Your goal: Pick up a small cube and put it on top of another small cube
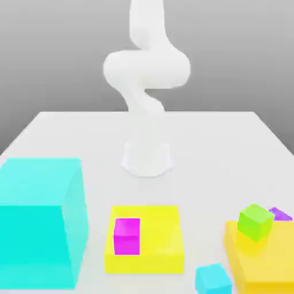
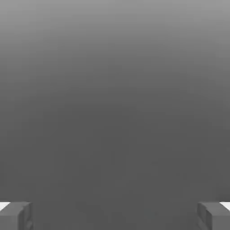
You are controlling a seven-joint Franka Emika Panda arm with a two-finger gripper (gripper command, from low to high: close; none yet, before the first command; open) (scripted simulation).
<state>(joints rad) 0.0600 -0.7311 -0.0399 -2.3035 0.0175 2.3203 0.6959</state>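
Straight off, in the exterior view we see the white arm (image 1: 146, 69) rising from its base at the far middle of a pale bench (image 1: 198, 138). Towards the exterior view's left we find a big cyan block (image 1: 31, 247). Near the middle lies a flat yellow block (image 1: 162, 240), and we see a small magenta cube (image 1: 127, 236) in front of or on its part nearer the exterior view's left; we cannot tell which. Towards the exterior view's right, a small green cube (image 1: 255, 223) sits tilted at the edge of a flat orange block (image 1: 270, 264), with a purple piece (image 1: 279, 214) partly hidden behind. We also spot a small cyan cube (image 1: 213, 280) near the orange block, at the front.

Turning to the hand view, we see the claw (image 2: 115, 218) spread wide, nothing between its fingers, against a plain grey background.
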